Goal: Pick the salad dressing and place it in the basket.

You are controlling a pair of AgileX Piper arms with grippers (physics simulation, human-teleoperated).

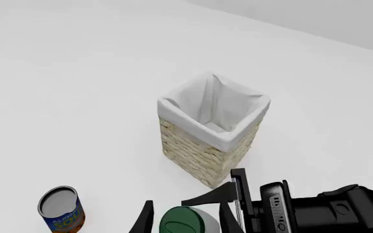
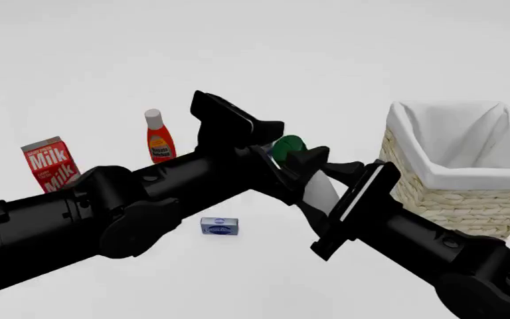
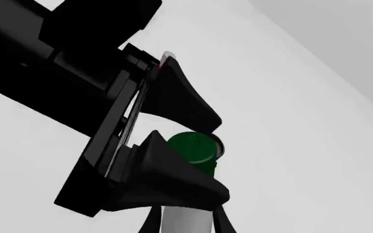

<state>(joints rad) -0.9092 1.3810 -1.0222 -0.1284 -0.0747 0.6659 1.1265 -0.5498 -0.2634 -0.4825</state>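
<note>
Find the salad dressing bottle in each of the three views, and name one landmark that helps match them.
Left wrist view: salad dressing, bottom edge, green cap between dark fingers.
Front view: centre, where both arms meet.
Right wrist view: lower centre, beside the left arm's fingers.
Shared landmark: its green cap.

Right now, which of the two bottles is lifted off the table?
The salad dressing, white with a dark green cap, held up between both arms' grippers. The red bottle with a white cap stands on the table.
</note>
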